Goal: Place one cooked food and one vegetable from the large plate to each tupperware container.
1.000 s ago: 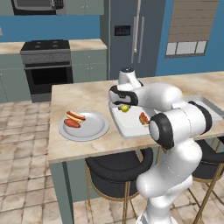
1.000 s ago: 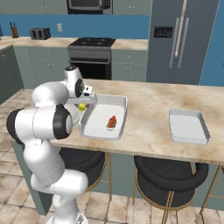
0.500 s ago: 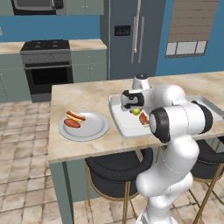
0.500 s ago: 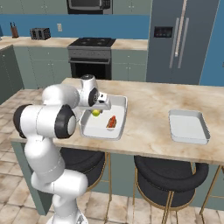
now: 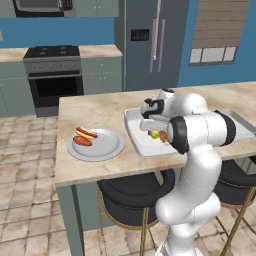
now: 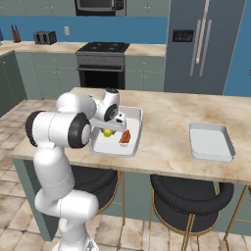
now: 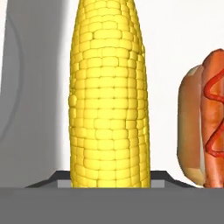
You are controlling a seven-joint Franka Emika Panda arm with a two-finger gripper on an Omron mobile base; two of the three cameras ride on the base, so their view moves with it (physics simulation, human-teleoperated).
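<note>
The large plate (image 5: 109,148) lies on the island's left part with a hot dog (image 5: 86,132) and a sweet potato on it. One white tupperware tray (image 5: 136,131) (image 6: 132,117) holds a second hot dog (image 5: 163,136) (image 6: 125,137) (image 7: 208,127). My gripper (image 5: 153,126) (image 6: 112,126) (image 7: 109,181) is low inside this tray, shut on a yellow corn cob (image 5: 155,134) (image 6: 107,132) (image 7: 109,96) that hangs just beside that hot dog. The other tupperware tray (image 6: 211,141) (image 5: 239,124) sits further right on the island.
The island counter (image 6: 166,122) is beige marble, with dark round stools (image 6: 191,193) tucked under its front edge. A stove (image 5: 54,75) and a refrigerator (image 5: 150,45) stand against the far wall. My own arm hides part of the right tray in the left base view.
The gripper has carried the corn from the tray's left edge further in over the tray and lowered it beside the hot dog. The plate and trays have stayed put.
</note>
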